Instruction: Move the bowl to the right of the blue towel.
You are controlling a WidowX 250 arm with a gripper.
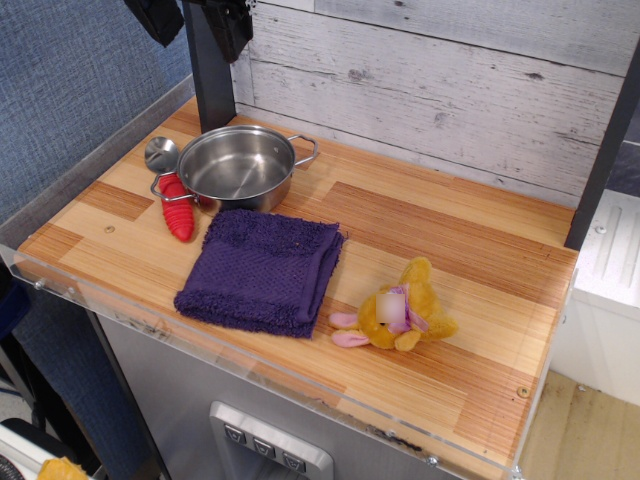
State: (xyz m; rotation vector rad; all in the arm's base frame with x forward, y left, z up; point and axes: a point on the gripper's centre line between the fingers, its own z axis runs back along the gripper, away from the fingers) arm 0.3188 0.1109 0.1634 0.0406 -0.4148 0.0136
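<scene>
The bowl (238, 166) is a shiny steel pot with two small loop handles, standing empty and upright at the back left of the wooden table. The blue towel (262, 270) is a dark purple-blue folded cloth lying just in front of the pot, near the front edge. My gripper (195, 22) shows only as black parts at the top edge, above and behind the pot, well apart from it. Most of it is cut off, so I cannot tell whether it is open or shut.
A metal spoon with a red ribbed handle (176, 205) lies left of the pot, touching it. A yellow plush toy (400, 312) lies right of the towel. A dark post (210, 70) stands behind the pot. A clear rim (250, 375) edges the table front.
</scene>
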